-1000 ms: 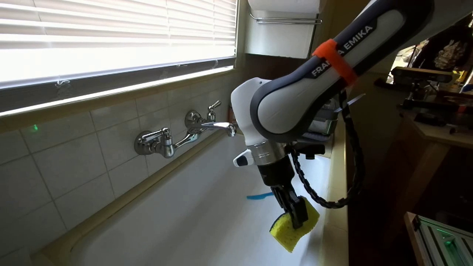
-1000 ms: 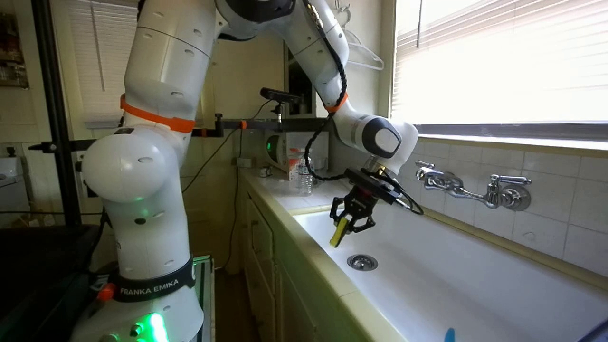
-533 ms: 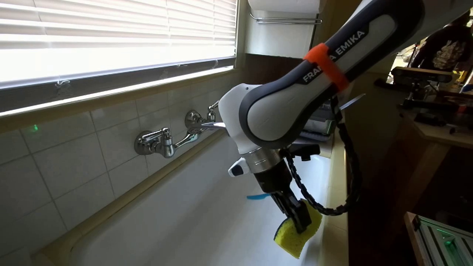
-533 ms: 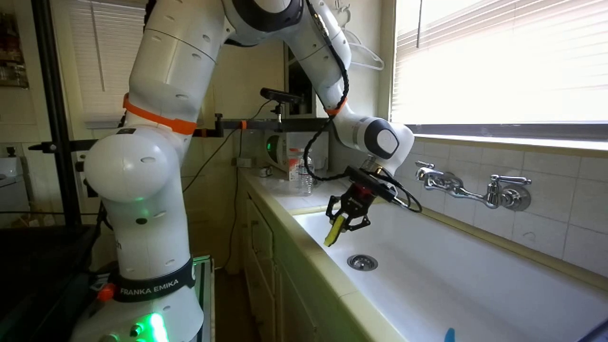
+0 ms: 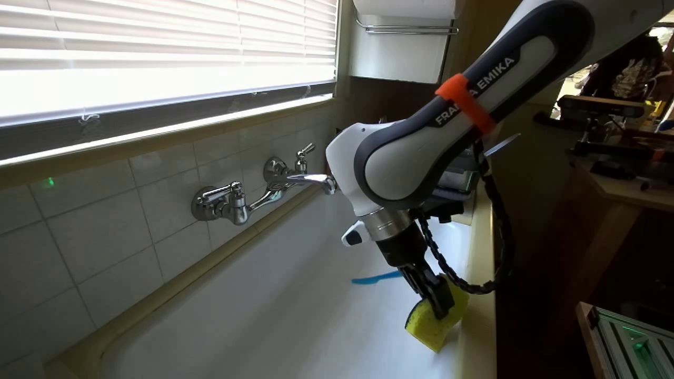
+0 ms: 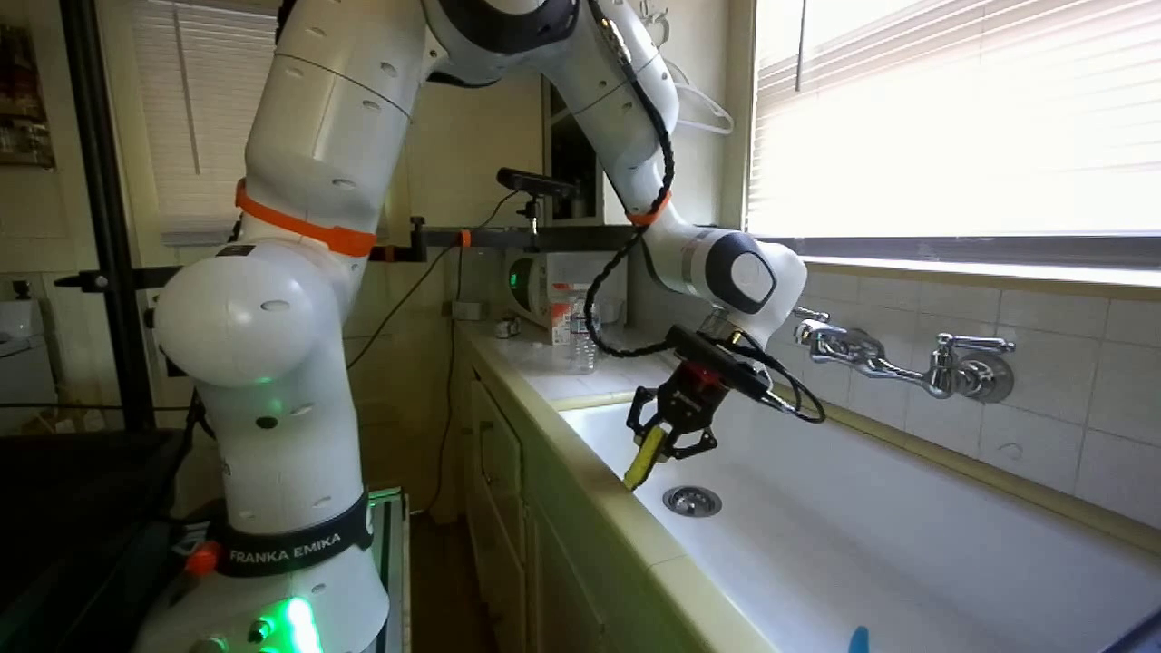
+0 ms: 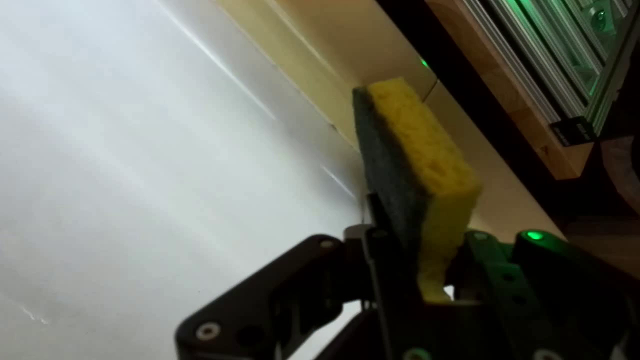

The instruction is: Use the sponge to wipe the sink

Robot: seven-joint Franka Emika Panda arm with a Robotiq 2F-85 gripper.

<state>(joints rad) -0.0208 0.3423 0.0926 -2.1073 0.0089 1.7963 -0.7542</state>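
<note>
My gripper [image 5: 441, 306] is shut on the sponge [image 5: 425, 327], a yellow block with a dark green layer. The gripper [image 6: 662, 437] also shows in an exterior view, pointing down and toward the front rim, with the sponge [image 6: 642, 462] jutting from its fingers. In the wrist view the sponge [image 7: 425, 140] stands out from between the fingers of the gripper [image 7: 422, 231], dark layer toward the basin. The white sink [image 5: 237, 321] shows in both exterior views [image 6: 889, 517]. The sponge is at its front wall, by the rim; I cannot tell whether it touches.
A chrome two-handled faucet [image 5: 268, 197] juts from the tiled back wall. A blue strip-like item [image 5: 375, 279] lies in the basin. The drain [image 6: 692, 501] is below and beside the gripper. The yellowish front rim [image 6: 617, 508] borders the basin. A bottle [image 6: 583, 337] stands on the end counter.
The gripper, still holding the sponge, has moved toward the sink's front rim. The grip has not changed.
</note>
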